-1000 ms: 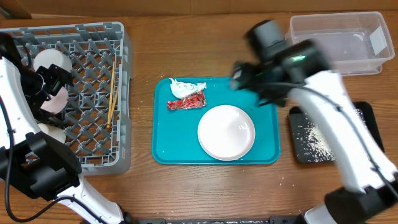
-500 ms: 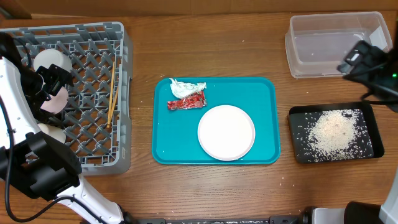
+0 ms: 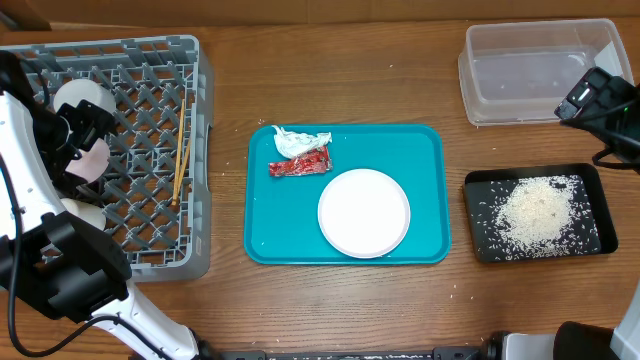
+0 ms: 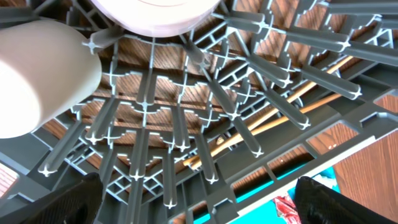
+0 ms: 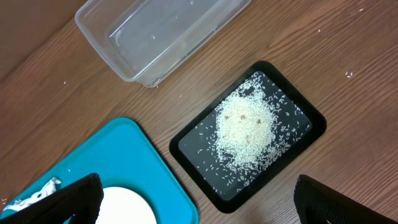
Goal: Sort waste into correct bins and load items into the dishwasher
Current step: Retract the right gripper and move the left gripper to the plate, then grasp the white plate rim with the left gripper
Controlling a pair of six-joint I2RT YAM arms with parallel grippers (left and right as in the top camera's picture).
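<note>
Wooden table (image 3: pixel 350 300); chopsticks (image 3: pixel 181 165) in rack (image 3: pixel 204 150), near-to-far.

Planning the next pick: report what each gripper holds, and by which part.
Nothing is held. The left gripper and right gripper both stand open and empty.

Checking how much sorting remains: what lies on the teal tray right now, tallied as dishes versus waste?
Dishes: 1, the white plate
Waste: 2, the crumpled napkin and the red wrapper
Total on the teal tray: 3
</note>
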